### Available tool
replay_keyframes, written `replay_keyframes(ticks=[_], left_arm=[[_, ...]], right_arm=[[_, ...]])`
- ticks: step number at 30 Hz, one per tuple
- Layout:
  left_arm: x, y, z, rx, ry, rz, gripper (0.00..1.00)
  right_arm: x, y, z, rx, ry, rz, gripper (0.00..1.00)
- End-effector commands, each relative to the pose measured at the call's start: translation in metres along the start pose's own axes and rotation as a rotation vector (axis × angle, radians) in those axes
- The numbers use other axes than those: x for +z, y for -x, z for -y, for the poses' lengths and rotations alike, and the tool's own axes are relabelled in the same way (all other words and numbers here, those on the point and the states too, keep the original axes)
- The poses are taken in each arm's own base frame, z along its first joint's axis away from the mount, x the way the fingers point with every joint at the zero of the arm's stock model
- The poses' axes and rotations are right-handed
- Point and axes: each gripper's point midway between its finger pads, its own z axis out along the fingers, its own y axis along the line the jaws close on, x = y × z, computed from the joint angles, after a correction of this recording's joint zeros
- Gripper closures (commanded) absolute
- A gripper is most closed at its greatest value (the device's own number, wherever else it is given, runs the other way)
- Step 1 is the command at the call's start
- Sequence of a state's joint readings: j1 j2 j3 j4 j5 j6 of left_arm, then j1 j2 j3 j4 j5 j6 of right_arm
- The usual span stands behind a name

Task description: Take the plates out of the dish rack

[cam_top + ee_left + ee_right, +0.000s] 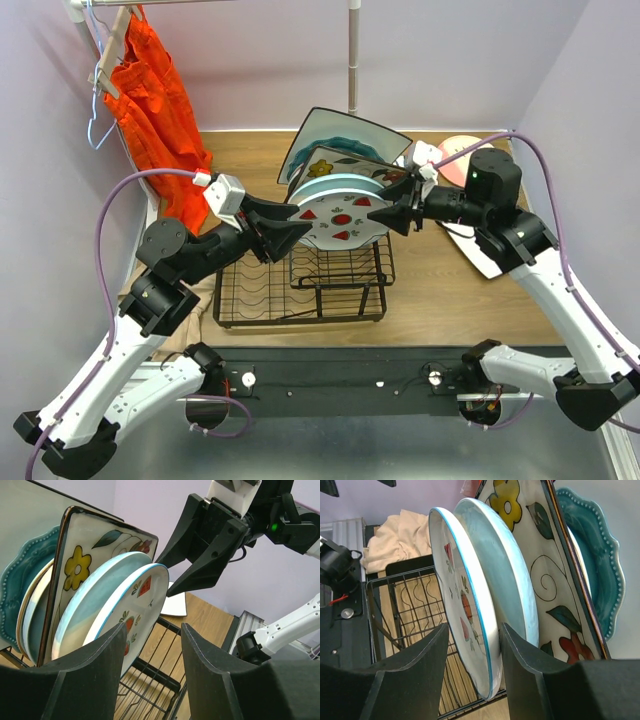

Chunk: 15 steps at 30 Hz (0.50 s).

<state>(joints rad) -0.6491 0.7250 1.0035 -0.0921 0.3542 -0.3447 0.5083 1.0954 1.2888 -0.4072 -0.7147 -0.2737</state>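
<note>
The left tool (300,228) and right tool (386,212) point toward each other, both with jaws spread apart.

Left arm (110,370) and right arm (560,305): white link shells, black joint housings, black base blocks. A lilac cable (100,240) ran along the left arm, a second lilac cable (557,215) along the right. Left gripper (300,232) and right gripper (378,215): matte black, wedge-shaped fingers, white wrist blocks behind. A green light (273,527) glowed on the right wrist housing, upper right of the left wrist view.
</note>
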Motion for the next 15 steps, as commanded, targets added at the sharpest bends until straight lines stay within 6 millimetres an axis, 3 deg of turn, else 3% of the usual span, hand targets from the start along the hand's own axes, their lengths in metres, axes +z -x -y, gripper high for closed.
replay_keyframes(ticks=[1,7,15], left_arm=[[-0.001,0.002,0.004,0.005,-0.022,0.015,0.44],[-0.003,0.005,0.005,0.005,-0.024,0.021,0.44],[-0.004,0.008,0.005,0.009,-0.016,0.024,0.44]], right_arm=[[0.018,-0.011,-0.004,-0.011,0.004,-0.043,0.47],[0.029,-0.012,-0.007,-0.043,-0.021,-0.067,0.50],[0.027,-0.010,-0.002,-0.088,-0.059,-0.061,0.54]])
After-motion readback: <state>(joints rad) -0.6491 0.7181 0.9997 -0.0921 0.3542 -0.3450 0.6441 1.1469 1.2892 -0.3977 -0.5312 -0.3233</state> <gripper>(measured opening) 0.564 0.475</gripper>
